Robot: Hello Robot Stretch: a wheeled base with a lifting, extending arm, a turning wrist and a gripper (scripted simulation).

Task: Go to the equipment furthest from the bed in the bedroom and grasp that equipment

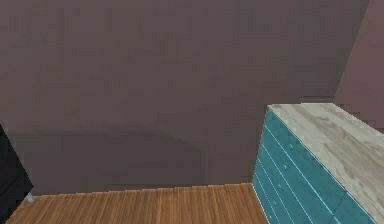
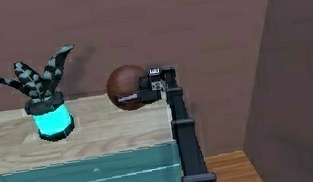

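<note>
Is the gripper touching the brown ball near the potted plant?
Cannot tell. In the arm side view the gripper overlaps the right edge of the brown ball; this may be contact, or only one lying behind the other.

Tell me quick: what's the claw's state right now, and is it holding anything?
Claw: open or closed cannot be told, nor whether it holds anything; a brown ball is at its far end, with the dresser top there too.

In the arm side view, the gripper is overlapping the brown ball at its right side, so whether it is holding anything cannot be told. The arm is running off the bottom edge. In the forward view, the teal dresser is being cropped at right and below. A dark shape is being cut by the left edge, too little of it showing to name.
</note>
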